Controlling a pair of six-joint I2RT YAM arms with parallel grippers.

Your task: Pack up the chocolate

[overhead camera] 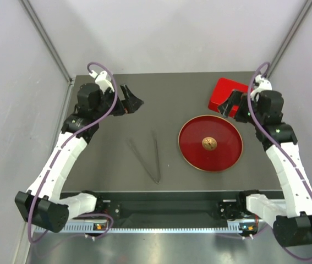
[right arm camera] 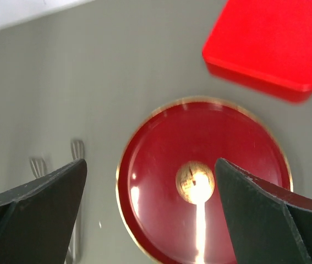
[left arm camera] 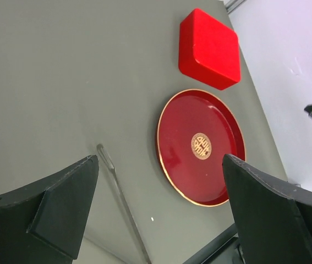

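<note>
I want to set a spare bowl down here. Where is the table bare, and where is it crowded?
Bare: the far middle between the left gripper and the red box; the near left between the left arm and the tongs. Crowded: the far right, where the right gripper hangs by the box, close to the red plate.

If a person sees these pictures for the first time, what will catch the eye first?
The round red plate with a gold emblem at its centre stands out most, right of the table's middle. Behind it, near the far right corner, lies a bright red box. Thin grey tongs lie left of the plate; no chocolate shows in any view.
</note>
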